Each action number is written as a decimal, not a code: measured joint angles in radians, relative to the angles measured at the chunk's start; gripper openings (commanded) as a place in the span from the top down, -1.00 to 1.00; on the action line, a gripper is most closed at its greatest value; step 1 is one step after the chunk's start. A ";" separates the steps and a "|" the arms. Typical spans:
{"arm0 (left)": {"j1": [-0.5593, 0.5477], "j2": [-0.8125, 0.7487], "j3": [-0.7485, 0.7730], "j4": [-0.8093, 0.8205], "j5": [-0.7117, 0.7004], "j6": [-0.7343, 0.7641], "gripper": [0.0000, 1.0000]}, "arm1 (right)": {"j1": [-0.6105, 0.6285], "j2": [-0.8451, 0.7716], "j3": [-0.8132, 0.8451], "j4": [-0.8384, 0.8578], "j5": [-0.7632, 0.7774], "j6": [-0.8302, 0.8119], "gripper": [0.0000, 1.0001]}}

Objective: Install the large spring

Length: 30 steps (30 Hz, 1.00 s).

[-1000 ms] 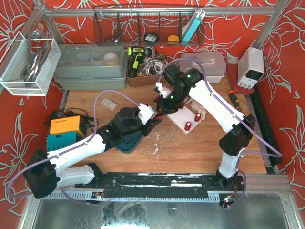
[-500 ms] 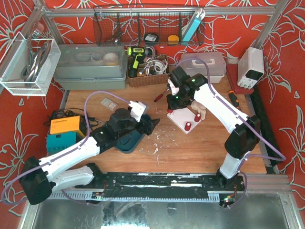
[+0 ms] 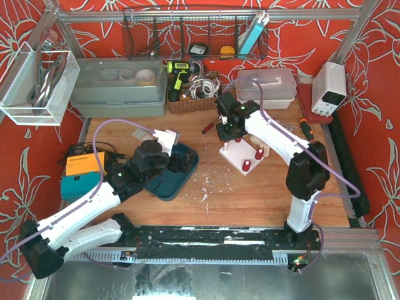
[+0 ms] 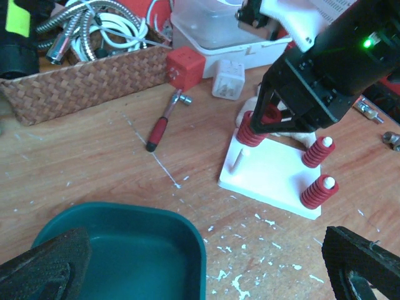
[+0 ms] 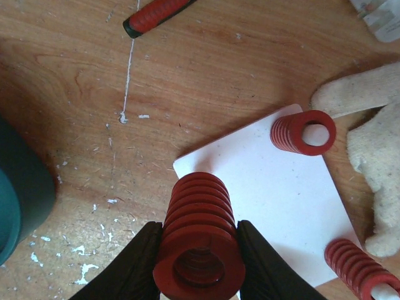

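- Between the two black fingers (image 5: 140, 262) of the right gripper (image 5: 199, 265) stands the large spring (image 5: 199, 240), red and upright, pinched on both sides at its upper coils.
- Its lower end hangs in the air above the near-left corner of the white plate (image 5: 281, 200), as the right wrist view frames it. The left wrist view shows the bottom coils still clear of the plate, not on a peg.
- A thin bare peg (image 4: 236, 161) leans up from the plate just beside the held spring.
- Two small springs (image 4: 319, 152) stand on white pegs along the plate's other side, apart from the gripper.
- A cream glove (image 5: 375, 156) lies against the plate's far edge.
- A red-handled screwdriver (image 4: 159, 130) lies on the wooden table (image 3: 250, 194), near the plate but not touching it.
- The left gripper (image 4: 205, 244) hangs with its fingers spread wide and nothing between them, over the rim of the teal tray (image 4: 125, 250), well apart from the plate.
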 measured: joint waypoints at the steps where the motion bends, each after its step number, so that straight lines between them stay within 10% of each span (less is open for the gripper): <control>1: 0.004 -0.010 0.000 -0.009 -0.004 -0.003 -1.00 | 0.000 0.011 0.000 0.003 0.000 0.000 1.00; 30: 0.045 -0.032 -0.002 -0.027 -0.019 -0.002 -1.00 | 0.000 0.061 -0.017 0.018 0.006 0.003 1.00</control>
